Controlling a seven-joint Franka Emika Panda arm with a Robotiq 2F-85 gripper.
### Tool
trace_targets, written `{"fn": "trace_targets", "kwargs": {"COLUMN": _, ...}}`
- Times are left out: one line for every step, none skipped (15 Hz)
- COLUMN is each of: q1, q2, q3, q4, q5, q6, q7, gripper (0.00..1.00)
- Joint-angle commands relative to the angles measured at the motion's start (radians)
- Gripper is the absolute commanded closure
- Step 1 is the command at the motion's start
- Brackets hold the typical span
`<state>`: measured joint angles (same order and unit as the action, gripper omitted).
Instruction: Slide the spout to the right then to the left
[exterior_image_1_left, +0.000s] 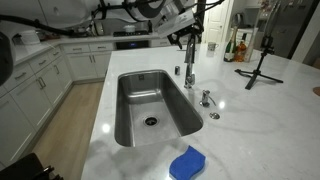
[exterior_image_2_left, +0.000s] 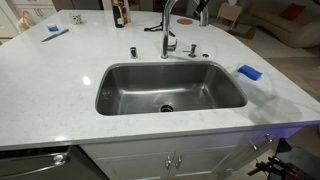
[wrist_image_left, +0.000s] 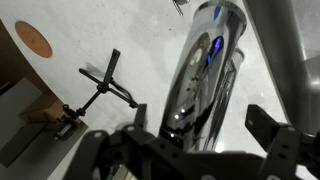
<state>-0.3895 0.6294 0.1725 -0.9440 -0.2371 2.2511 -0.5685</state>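
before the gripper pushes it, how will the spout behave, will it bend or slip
Likely rigid: the spout looks like a chrome metal tube, so it should swivel at its base rather than flex. Probably slippery: its polished surface shows reflections, so contact may slide along it.

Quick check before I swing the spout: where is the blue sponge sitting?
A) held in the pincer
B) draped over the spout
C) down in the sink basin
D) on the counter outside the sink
D: the blue sponge lies flat on the white counter, just past a corner of the sink, whose basin shows only the drain.
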Motion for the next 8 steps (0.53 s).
{"fn": "trace_targets", "kwargs": {"q1": -0.016, "q2": -0.015, "q3": 0.0, "q4": -0.035, "q5": -0.003, "q6": 0.024, "q7": -0.022, "gripper": 0.0}}
{"fn": "trace_targets", "kwargs": {"q1": -0.016, "q2": -0.01, "q3": -0.007, "q4": -0.034, "q5": -0.012, "q6": 0.027, "q7": -0.016, "gripper": 0.0}}
{"fn": "trace_targets", "kwargs": {"q1": -0.016, "q2": -0.007, "q3": -0.015, "q4": -0.034, "q5": -0.021, "q6": 0.033, "q7": -0.01, "gripper": 0.0}}
{"fn": "trace_targets", "kwargs": {"q1": -0.014, "q2": -0.001, "q3": -0.028, "q4": -0.034, "q5": -0.037, "q6": 0.048, "q7": 0.001, "gripper": 0.0}}
{"fn": "trace_targets", "kwargs": {"q1": -0.014, "q2": 0.006, "q3": -0.036, "q4": -0.031, "q5": -0.048, "q6": 0.059, "q7": 0.004, "gripper": 0.0}}
{"fn": "trace_targets", "kwargs": {"q1": -0.009, "q2": 0.016, "q3": -0.057, "q4": -0.029, "q5": -0.074, "q6": 0.088, "q7": 0.019, "gripper": 0.0}}
{"fn": "trace_targets", "kwargs": {"q1": -0.007, "q2": 0.025, "q3": -0.069, "q4": -0.026, "q5": -0.09, "q6": 0.107, "q7": 0.024, "gripper": 0.0}}
{"fn": "trace_targets", "kwargs": {"q1": -0.007, "q2": 0.036, "q3": -0.077, "q4": -0.02, "q5": -0.102, "q6": 0.123, "q7": 0.027, "gripper": 0.0}}
